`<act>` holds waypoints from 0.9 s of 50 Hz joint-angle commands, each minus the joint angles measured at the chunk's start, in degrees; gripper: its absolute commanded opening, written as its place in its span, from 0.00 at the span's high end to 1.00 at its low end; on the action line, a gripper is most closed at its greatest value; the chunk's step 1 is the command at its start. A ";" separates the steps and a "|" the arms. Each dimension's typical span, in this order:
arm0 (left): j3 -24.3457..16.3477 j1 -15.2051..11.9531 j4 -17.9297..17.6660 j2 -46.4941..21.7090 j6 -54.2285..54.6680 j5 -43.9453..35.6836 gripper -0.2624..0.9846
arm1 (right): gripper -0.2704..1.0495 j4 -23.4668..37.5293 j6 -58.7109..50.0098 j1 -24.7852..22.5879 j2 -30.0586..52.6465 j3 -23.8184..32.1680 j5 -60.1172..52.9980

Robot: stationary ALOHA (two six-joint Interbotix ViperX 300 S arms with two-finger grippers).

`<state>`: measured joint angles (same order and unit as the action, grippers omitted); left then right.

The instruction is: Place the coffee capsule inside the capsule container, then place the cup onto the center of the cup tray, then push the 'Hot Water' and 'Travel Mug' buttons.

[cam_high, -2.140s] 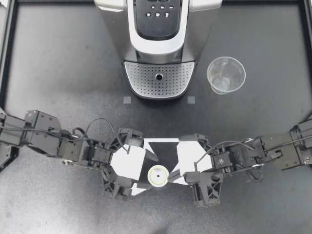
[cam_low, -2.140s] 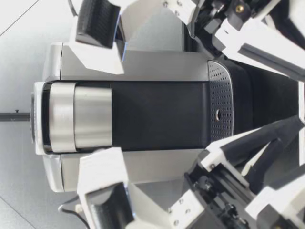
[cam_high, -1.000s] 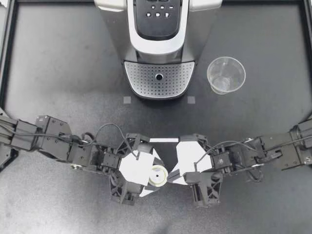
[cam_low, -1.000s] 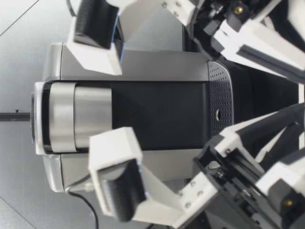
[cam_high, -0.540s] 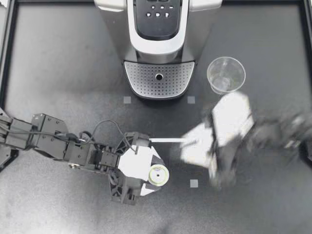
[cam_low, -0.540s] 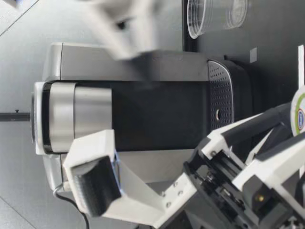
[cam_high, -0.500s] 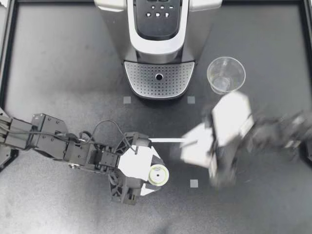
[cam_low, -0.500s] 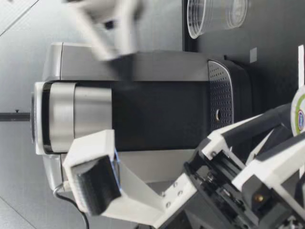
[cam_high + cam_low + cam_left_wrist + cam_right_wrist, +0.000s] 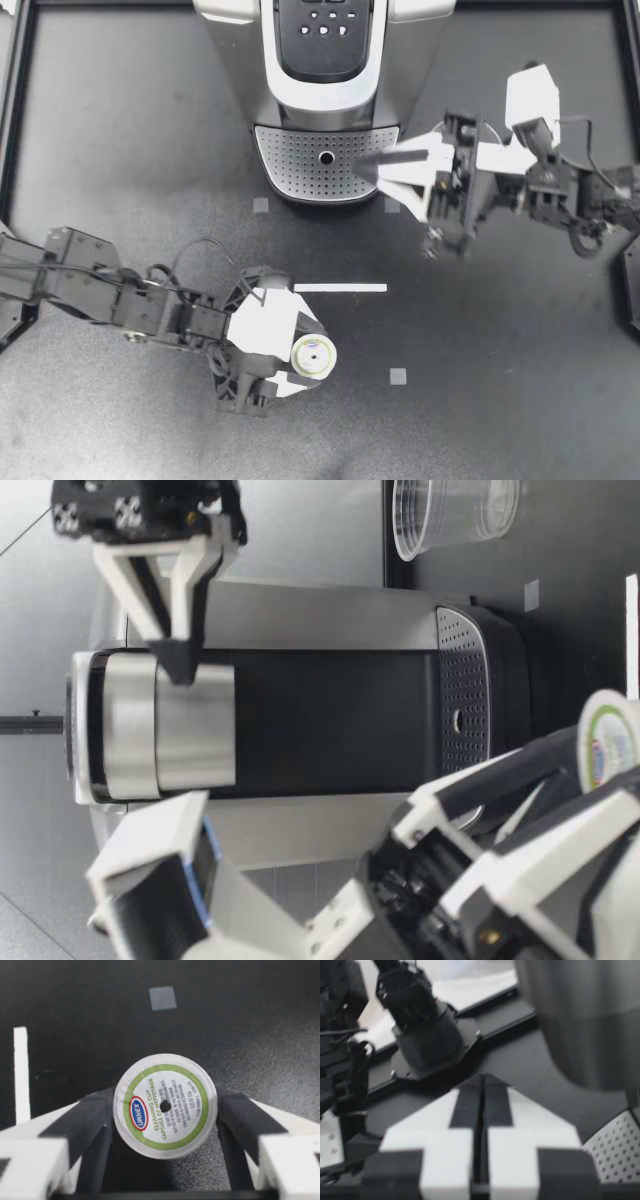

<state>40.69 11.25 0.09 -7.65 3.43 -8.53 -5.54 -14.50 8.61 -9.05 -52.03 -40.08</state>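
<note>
My left gripper (image 9: 308,356) is shut on the coffee capsule (image 9: 313,352), a white cup with a green-ringed lid, held above the table in front of the coffee machine (image 9: 325,70). The left wrist view shows both fingers (image 9: 87,1120) pressing the capsule (image 9: 165,1106) from two sides. My right gripper (image 9: 365,160) is shut and empty, its tips over the perforated cup tray (image 9: 300,175). Seen from the low view, it (image 9: 181,666) hangs high beside the machine's silver head. The clear cup (image 9: 450,515) stands beside the machine, mostly hidden under my right arm from above.
The button panel (image 9: 325,20) lies on top of the machine. A white tape strip (image 9: 340,288) and small grey square markers (image 9: 398,376) lie on the black table. My left arm's base (image 9: 420,1030) stands beyond the right gripper in the right wrist view.
My right arm left the capsule and swung up and back to the machine's front, still shut. My left gripper keeps the capsule and has drifted slightly to the left.
</note>
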 commanded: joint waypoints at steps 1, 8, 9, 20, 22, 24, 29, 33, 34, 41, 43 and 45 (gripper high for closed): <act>-0.26 0.18 -0.09 2.46 0.00 -1.14 0.39 | 0.72 0.00 0.18 0.97 0.26 2.46 -1.05; -0.18 0.09 -0.09 2.64 0.00 -1.23 0.39 | 0.72 0.09 0.26 1.85 1.41 4.31 -1.49; -0.18 0.09 -0.09 2.64 0.00 -1.14 0.39 | 0.72 0.09 0.26 1.93 1.49 4.48 -1.58; -0.09 0.09 -0.09 3.16 -0.09 -1.05 0.39 | 0.72 0.09 0.26 3.78 1.05 5.45 -5.01; -0.09 0.18 -0.09 3.25 -0.18 -1.05 0.39 | 0.72 0.09 0.18 4.13 1.05 5.54 -5.71; -0.09 0.09 -0.09 3.34 -0.18 -0.97 0.39 | 0.72 0.09 0.18 4.48 1.05 5.62 -6.33; -0.09 0.18 -0.09 3.34 -0.18 -0.97 0.39 | 0.72 0.09 0.26 4.83 0.97 6.24 -8.09; -0.09 0.18 -0.09 3.34 -0.18 -0.97 0.39 | 0.72 0.09 0.26 4.83 0.88 7.12 -9.32; -0.09 0.09 -0.09 3.34 -0.18 -0.97 0.39 | 0.72 0.09 0.26 4.83 0.88 7.29 -9.58; -0.09 0.09 -0.09 3.34 -0.18 -0.88 0.39 | 0.72 0.09 0.35 4.83 0.70 8.70 -11.87; -0.09 0.09 -0.09 3.34 -0.18 -0.88 0.39 | 0.72 0.09 0.35 4.83 0.70 9.14 -12.66; -0.09 0.18 -0.09 3.34 -0.18 -0.88 0.39 | 0.72 0.09 0.62 4.92 0.70 9.40 -13.27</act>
<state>41.13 11.25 0.09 -6.24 3.34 -9.14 -5.27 -14.24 12.22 -6.94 -46.23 -50.45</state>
